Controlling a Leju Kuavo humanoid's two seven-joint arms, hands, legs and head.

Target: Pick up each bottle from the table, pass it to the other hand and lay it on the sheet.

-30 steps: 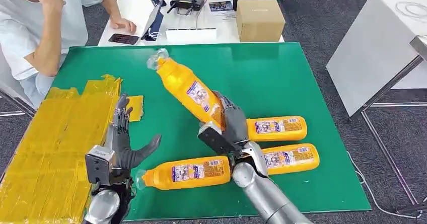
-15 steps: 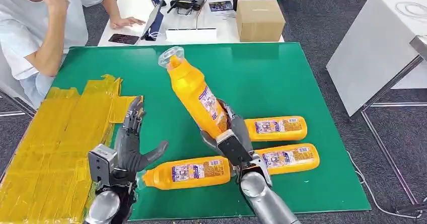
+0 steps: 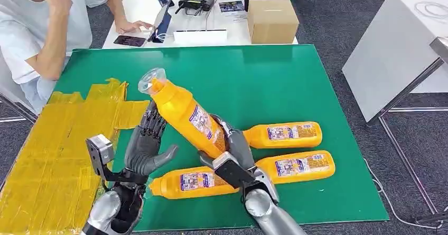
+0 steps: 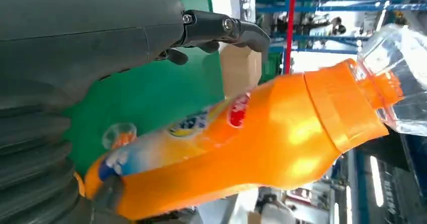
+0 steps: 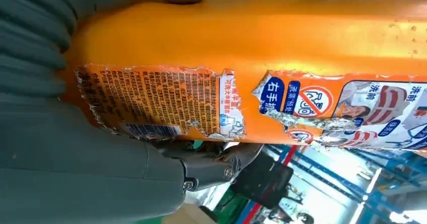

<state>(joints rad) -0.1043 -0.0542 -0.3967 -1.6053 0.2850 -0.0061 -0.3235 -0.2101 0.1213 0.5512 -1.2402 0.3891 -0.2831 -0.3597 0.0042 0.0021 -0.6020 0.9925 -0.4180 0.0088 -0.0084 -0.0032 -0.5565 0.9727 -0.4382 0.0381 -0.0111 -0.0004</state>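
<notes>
though gripped, bottle [image 3: 186,120] beside left robot hand [image 3: 145,148]

Torn label on held orange bottle [image 5: 282,58], right wrist view: white Chinese characters "右手抓" on blue patches, beside a red prohibition circle; "洗前" above small drawings near the label's edge. Dense block of fine print and a barcode strip on same label, too small to read. Labels on the bottles lying on the green table [image 3: 296,82] in head view too small to read.
</notes>
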